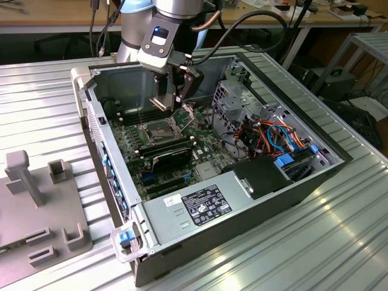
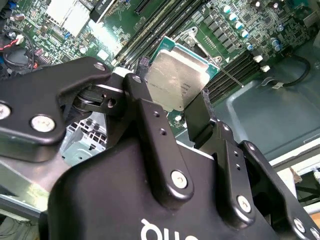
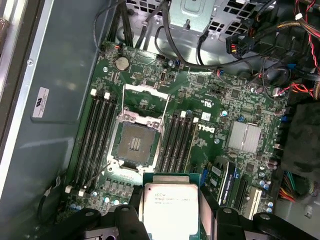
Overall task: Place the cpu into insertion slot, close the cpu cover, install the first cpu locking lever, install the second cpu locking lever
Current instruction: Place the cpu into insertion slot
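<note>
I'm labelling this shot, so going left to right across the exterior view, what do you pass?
Grey fixture block → insertion slot → metal drive cage → blue and orange cables. The claw, holding the cpu, hangs over the slot, so it's left out.

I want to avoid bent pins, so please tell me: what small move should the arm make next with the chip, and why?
Probably ease the cpu down a little toward the insertion slot, checking that it sits square to it. The gripper is shut on the cpu, which hangs clear above the board; the slot is empty and the cpu cover stands open.
</note>
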You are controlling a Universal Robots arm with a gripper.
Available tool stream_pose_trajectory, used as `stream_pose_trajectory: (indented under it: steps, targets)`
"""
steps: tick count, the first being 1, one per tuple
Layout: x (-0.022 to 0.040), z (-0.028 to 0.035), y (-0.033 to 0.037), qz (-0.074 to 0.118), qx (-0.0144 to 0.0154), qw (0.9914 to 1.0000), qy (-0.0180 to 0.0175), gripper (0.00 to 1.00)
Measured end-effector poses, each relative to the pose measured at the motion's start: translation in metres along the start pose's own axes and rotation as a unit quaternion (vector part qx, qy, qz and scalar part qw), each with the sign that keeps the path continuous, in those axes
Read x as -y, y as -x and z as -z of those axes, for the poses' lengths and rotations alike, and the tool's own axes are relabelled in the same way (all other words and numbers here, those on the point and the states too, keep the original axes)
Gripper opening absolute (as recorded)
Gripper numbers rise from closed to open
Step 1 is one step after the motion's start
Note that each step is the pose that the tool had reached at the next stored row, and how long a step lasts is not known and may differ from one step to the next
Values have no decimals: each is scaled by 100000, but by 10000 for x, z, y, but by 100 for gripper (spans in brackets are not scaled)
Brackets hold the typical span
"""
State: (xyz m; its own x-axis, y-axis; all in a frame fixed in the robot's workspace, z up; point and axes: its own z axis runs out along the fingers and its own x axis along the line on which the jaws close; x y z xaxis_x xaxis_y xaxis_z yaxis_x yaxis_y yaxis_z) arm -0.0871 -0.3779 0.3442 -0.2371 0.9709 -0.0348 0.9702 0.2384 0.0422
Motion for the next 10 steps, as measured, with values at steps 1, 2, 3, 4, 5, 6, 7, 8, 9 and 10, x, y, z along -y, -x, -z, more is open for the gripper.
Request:
stream_pose_trajectory:
  steps: [1,2,3,4,5,6,7,8,9,10]
  targets:
    - [-3,-6,-2,-148,7,100000,-16,54]
    - [-4,-13,-4,-297,10,100000,-34,54]
    - [-7,-20,-7,-446,14,99999,-46,54]
    - [-9,-25,-10,-599,25,99998,-57,54]
    - [-12,-31,-15,-717,31,99997,-63,54]
    - [-12,-31,-15,-718,25,99997,-61,54]
    - [-12,-31,-16,-725,31,99997,-66,54]
    - [-12,-32,-16,-731,28,99997,-62,54]
    - [-12,-32,-16,-731,27,99997,-61,54]
    - [-12,-32,-16,-730,26,99997,-61,54]
